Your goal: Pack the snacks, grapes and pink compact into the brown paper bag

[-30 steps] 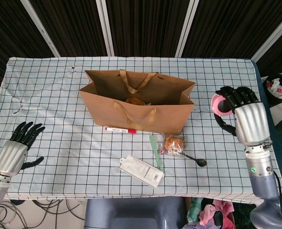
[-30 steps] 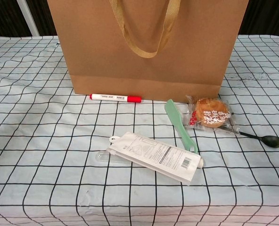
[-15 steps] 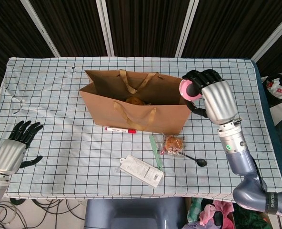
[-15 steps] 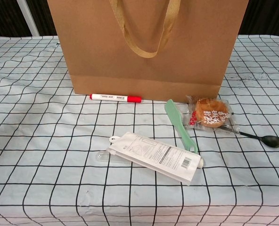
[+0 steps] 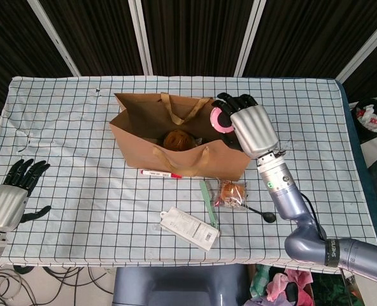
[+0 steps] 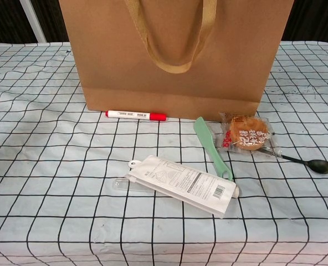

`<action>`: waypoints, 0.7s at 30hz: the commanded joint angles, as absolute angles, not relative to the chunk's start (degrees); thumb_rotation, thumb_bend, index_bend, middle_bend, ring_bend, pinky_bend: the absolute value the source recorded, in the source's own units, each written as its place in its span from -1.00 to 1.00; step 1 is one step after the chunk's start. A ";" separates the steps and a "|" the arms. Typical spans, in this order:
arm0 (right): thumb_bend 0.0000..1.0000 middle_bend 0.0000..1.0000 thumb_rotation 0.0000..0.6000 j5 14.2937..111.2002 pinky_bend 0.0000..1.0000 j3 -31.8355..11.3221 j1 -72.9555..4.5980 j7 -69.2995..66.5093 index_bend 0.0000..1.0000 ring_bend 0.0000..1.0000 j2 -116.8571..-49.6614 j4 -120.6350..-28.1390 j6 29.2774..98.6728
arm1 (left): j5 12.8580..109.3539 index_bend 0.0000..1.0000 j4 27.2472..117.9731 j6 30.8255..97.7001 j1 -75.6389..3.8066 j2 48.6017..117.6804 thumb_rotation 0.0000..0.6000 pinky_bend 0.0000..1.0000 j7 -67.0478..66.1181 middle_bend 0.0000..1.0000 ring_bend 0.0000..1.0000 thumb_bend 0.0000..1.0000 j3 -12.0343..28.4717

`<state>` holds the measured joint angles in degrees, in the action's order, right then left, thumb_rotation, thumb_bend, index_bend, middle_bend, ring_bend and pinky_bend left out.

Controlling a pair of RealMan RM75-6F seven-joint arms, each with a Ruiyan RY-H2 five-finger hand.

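1. Pink compact (image 5: pixel 222 119): held in the right hand (image 5: pixel 247 127), fingers wrapped round it, over the right end of the brown paper bag (image 5: pixel 176 150), at its open mouth.
2. Brown paper bag: stands upright mid-desk, mouth open, front handle hanging down. A round brown snack (image 5: pixel 174 139) lies inside, near the middle.
3. Wrapped snack (image 5: pixel 232 193): clear packet with red print, on the desk just in front of the bag's right corner; outside the bag.
4. Red-and-white marker (image 5: pixel 160 173): lies along the bag's front base, just beside it.
5. Green flat tool (image 5: pixel 208 202): in front of the bag, just left of the wrapped snack.
6. Black spoon (image 5: pixel 262 213): handle runs under the snack packet's edge, bowl to the right.
7. White labelled packet (image 5: pixel 190 228): further out in front of the bag, near the desk's (image 5: pixel 80 127) front edge.
8. Left hand (image 5: pixel 11 197): well left of the bag, at the desk's left front corner, fingers spread, holding nothing.
9. Checked cloth covers the desk.
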<state>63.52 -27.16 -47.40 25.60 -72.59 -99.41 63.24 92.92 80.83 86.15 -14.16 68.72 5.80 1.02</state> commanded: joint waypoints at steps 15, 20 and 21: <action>-0.77 -0.86 1.00 56.64 -0.52 -26.05 -50.08 28.26 -0.84 -0.59 -72.44 -101.67 64.32 | 92.39 -0.86 81.62 85.04 -14.04 68.30 1.00 -1.00 5.01 -0.85 -1.00 -0.75 1.16; -0.77 -0.87 1.00 58.75 -0.52 -26.53 -49.40 27.98 -0.85 -0.59 -72.89 -101.47 69.22 | 92.39 -0.86 81.53 84.97 -14.03 68.38 1.00 -1.00 4.97 -0.85 -1.00 -0.75 1.26; -0.77 -0.87 1.00 59.30 -0.52 -26.67 -49.06 28.09 -0.85 -0.59 -72.78 -101.61 70.51 | 92.39 -0.86 81.51 84.97 -14.02 68.39 1.00 -1.00 4.99 -0.85 -1.00 -0.75 1.28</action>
<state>58.17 -26.37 -49.62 28.05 -72.74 -101.50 68.39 92.39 81.50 84.97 -14.02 68.39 4.99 1.28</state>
